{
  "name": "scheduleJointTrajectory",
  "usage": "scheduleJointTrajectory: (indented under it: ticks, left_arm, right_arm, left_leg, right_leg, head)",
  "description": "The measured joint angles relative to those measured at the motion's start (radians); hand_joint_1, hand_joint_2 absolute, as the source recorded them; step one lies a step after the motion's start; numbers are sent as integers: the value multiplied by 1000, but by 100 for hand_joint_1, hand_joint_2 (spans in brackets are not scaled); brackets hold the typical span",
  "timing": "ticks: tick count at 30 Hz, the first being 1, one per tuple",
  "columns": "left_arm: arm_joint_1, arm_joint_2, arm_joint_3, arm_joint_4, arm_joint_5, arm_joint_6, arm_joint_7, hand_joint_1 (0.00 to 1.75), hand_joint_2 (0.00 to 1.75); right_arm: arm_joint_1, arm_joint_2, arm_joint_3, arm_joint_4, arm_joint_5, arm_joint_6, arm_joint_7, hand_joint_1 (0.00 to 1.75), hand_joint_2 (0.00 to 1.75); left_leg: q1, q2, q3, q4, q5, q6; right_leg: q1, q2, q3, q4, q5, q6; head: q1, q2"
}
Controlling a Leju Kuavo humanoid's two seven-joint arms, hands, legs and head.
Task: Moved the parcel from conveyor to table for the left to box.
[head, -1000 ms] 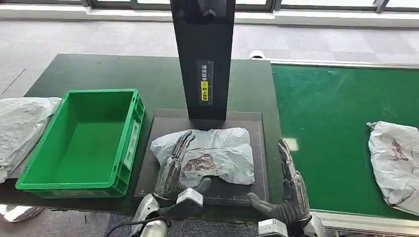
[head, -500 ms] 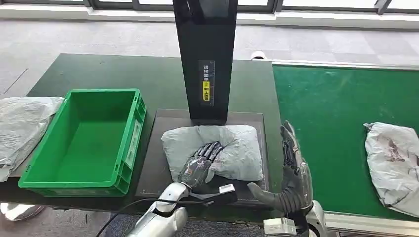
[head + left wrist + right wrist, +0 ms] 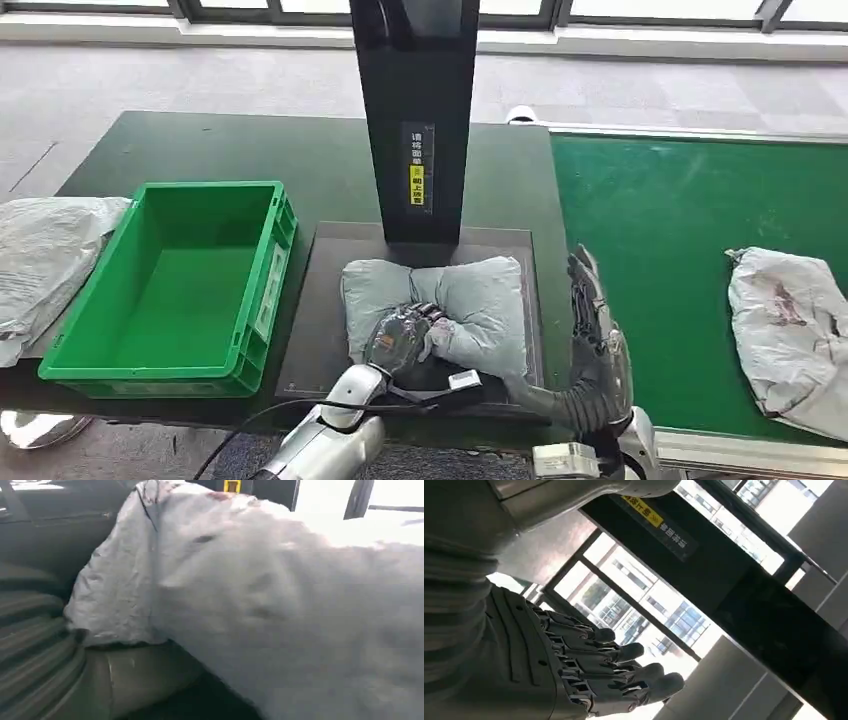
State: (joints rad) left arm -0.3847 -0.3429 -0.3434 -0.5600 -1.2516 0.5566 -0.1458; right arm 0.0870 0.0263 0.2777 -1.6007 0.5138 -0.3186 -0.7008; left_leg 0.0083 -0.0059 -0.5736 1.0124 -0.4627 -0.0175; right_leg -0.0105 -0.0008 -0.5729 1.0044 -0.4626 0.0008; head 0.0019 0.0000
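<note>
A grey plastic parcel point(image 3: 470, 300) lies bunched on the black pad point(image 3: 312, 340) in front of the black column. My left hand point(image 3: 398, 338) grips its near edge, fingers curled over the top. In the left wrist view the crumpled parcel point(image 3: 260, 590) sits right against that hand point(image 3: 45, 655). My right hand point(image 3: 597, 345) stands open and upright beside the pad's right edge, apart from the parcel. In the right wrist view its fingers point(image 3: 624, 672) are stretched out with nothing in them. The empty green box point(image 3: 170, 285) stands left of the pad.
The tall black scanner column point(image 3: 415, 120) rises just behind the parcel. A second grey parcel point(image 3: 790, 330) lies on the green conveyor point(image 3: 660, 230) at the right. Another grey bag point(image 3: 45, 255) rests left of the box.
My left hand went from lying flat on the parcel to curling around its near edge, bunching it up. The parcel on the conveyor has drifted a little left.
</note>
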Motion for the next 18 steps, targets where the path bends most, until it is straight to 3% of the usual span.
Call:
scheduleJointTrajectory:
  ticks: [7, 18]
  left_arm:
    - [42, 9, 58, -102, 69, 63, -73, 175, 175]
    - [71, 20, 81, -159, 72, 75, -81, 175, 175]
  right_arm:
    - [6, -1, 6, 0, -6, 14, 0, 0, 175]
    - [6, -1, 6, 0, -6, 14, 0, 0, 175]
  left_leg:
    - [0, 0, -1, 0, 0, 0]
    - [0, 0, -3, 0, 0, 0]
  right_leg:
    - [0, 1, -2, 0, 0, 0]
    - [0, 1, -3, 0, 0, 0]
  head:
    - [0, 0]
    - [0, 0]
